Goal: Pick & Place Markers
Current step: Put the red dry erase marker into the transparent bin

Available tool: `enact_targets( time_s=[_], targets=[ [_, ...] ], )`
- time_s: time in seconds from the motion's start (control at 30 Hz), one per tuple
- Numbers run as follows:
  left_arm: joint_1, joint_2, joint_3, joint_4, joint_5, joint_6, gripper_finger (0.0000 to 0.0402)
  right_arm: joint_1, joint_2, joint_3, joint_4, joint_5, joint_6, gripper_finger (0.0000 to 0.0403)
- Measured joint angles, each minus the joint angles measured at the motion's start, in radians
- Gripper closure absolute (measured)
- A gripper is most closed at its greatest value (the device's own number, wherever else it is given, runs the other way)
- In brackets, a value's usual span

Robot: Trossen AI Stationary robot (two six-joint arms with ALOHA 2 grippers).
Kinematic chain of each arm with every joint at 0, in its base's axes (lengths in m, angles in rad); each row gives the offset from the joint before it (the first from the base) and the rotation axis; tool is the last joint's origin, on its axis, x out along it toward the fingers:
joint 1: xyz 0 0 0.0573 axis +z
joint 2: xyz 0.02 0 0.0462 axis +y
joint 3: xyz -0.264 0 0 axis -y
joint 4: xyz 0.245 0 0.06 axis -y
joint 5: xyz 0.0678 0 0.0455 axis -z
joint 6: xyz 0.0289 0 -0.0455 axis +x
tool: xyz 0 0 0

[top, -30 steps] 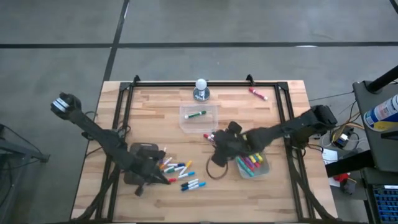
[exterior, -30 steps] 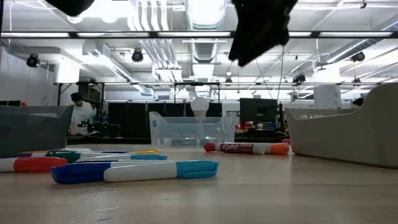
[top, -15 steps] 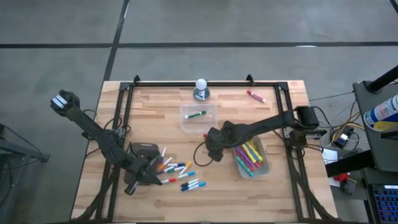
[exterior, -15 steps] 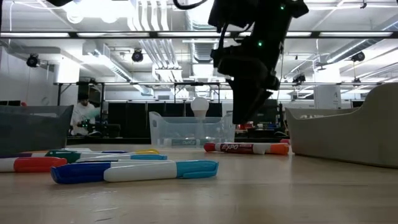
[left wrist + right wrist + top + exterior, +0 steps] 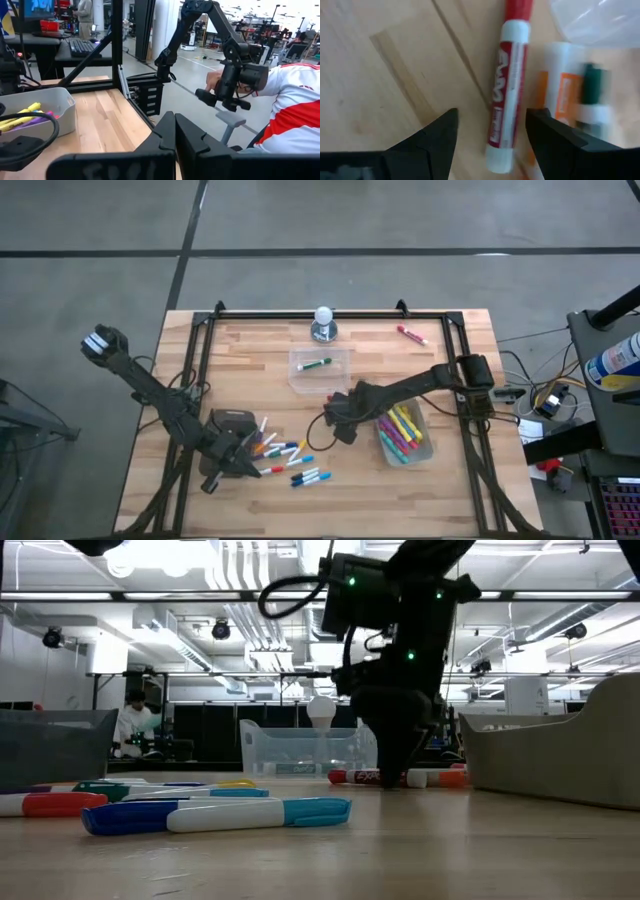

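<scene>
Wooden table, bright lab behind

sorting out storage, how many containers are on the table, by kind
plastic tubs: 2
dark grey flat tray: 1
total: 3

A loose cluster of markers is spread on the table toward its front left. One tub is placed at centre back, with a single marker inside. Another tub, right of centre, appears filled with markers.
</scene>
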Motion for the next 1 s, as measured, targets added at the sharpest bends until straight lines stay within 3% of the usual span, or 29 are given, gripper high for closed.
enact_targets(
  time_s=[0.33,0.7,1.0],
  targets=[
    [0.000,0.000,0.000,0.000,0.000,-0.001,0.0401,-0.004,0.003,0.001,0.037,-0.079,-0.018,0.0200],
    [0.000,0.000,0.000,0.000,0.000,-0.001,0.0401,0.003,0.007,0.008,0.057,-0.129,-0.033,0.0349],
    [0.000,0.000,0.000,0.000,0.000,-0.002,0.0401,0.040,0.006,0.081,0.038,-0.146,-0.122,0.0349]
  ],
)
